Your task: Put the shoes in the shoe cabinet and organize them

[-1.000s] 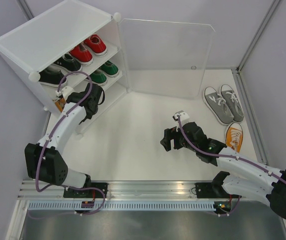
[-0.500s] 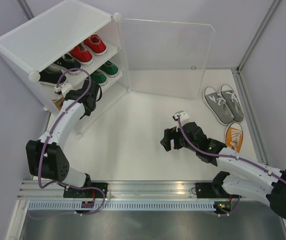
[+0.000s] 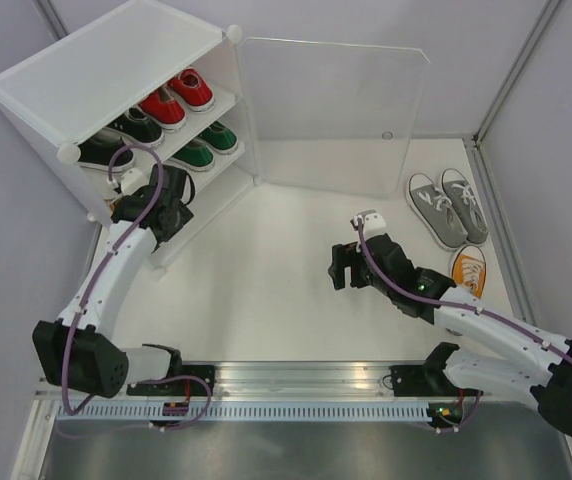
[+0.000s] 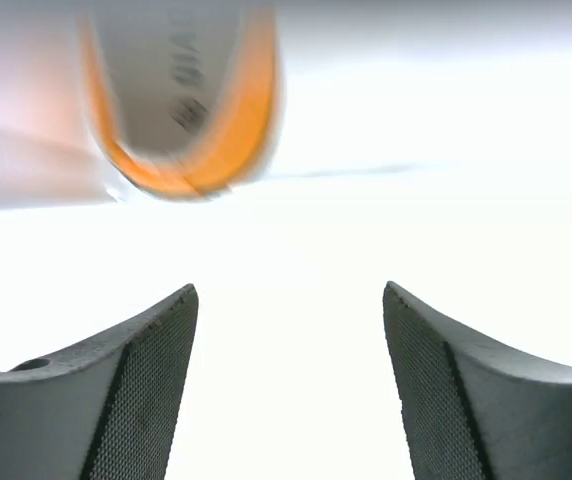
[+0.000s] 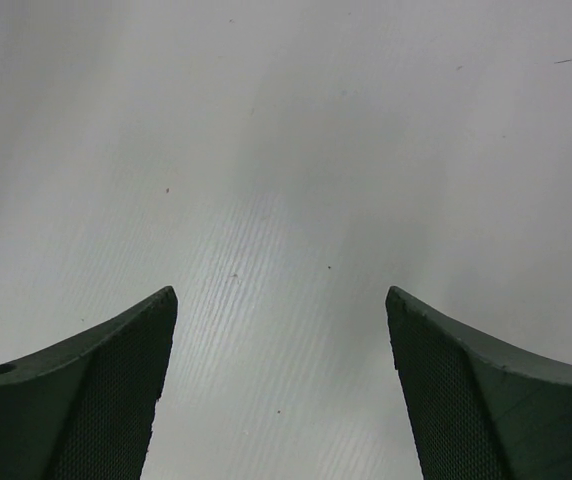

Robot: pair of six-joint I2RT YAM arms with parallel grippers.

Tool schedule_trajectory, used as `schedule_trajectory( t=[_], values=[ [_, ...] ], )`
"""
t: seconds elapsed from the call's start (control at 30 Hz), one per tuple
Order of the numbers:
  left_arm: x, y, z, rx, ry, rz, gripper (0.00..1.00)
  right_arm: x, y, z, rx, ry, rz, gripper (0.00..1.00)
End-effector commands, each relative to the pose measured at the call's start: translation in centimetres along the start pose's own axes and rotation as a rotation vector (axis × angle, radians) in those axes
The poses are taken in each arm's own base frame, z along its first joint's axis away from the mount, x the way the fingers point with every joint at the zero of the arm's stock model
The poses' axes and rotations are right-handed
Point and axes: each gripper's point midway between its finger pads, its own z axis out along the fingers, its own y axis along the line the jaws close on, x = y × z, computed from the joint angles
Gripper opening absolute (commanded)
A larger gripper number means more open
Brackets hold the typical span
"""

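Spreading the left gripper wide on nothing at the mouth of the shoe cabinet's middle tier, and spreading the right gripper just as wide over bare table, gripping nothing. Losing the left part of the bottom tier behind the left arm in the top view. Showing the clear door standing open along the back. Showing the black pair and red pair in one row on the upper shelf, the green pair one tier below, long axes running front to back. Showing the grey pair side by side at the far right, lengthwise far to near. Half hiding an orange shoe behind the right arm. Blurring a second orange shoe just ahead of the left gripper, rounded end nearest, far end cut off, heel or toe impossible to tell.
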Motion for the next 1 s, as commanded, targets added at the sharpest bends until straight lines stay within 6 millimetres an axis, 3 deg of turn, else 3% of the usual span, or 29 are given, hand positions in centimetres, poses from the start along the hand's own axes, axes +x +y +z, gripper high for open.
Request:
schedule_trajectory(
  t=[0.0, 0.13, 0.2, 0.23, 0.3, 0.33, 0.4, 0.53, 0.57, 0.67, 0.8, 0.97],
  values=[
    [1.3, -2.8, -3.3, 0.264, 0.088, 0.052, 0.79, -2.3, -2.4, -0.6, 0.175, -0.038, 0.041, 0.89],
    [4.4, -4.5, -5.8, 0.498, 0.189, 0.218, 0.92, -1.6, -5.5, -1.5, 0.365, 0.002, 0.093, 0.93],
    [6.2, -5.2, -8.3, 0.668, 0.212, 0.329, 1.0, -1.1, -7.8, -1.7, 0.469, 0.025, 0.154, 0.95],
    [7.9, -5.0, -8.5, 0.721, 0.241, 0.371, 1.0, -0.5, -8.9, -2.2, 0.515, 0.055, 0.164, 0.96],
    [9.0, -5.6, -11.5, 0.927, 0.229, 0.429, 1.0, -0.2, -11.3, -2.9, 0.609, 0.053, 0.225, 0.98],
    [10.6, -5.0, -11.1, 0.956, 0.256, 0.455, 1.0, 0.3, -12.4, -3.4, 0.649, 0.067, 0.238, 0.98],
    [11.4, -5.0, -12.2, 1.065, 0.226, 0.492, 1.0, 0.6, -14.6, -4.3, 0.712, 0.071, 0.307, 0.98],
    [12.7, -3.5, -11.6, 1.108, 0.167, 0.536, 1.0, 1.4, -18.4, -5.8, 0.799, 0.084, 0.431, 0.98],
    [12.8, -3.5, -11.4, 1.11, 0.159, 0.539, 1.0, 1.6, -20.0, -6.6, 0.844, 0.077, 0.488, 0.98],
    [12.7, -3.7, -11.0, 1.113, 0.126, 0.547, 1.0, 2.7, -22.4, -7.9, 0.911, 0.081, 0.588, 0.96],
    [12.6, -3.9, -10.3, 1.108, 0.092, 0.566, 1.0, 4.3, -25.0, -9.3, 0.996, 0.083, 0.7, 0.95],
    [12.1, -3.5, -9.7, 1.067, 0.051, 0.557, 1.0, 7.5, -26.0, -8.1, 1.003, 0.169, 0.806, 0.92]
  ],
)
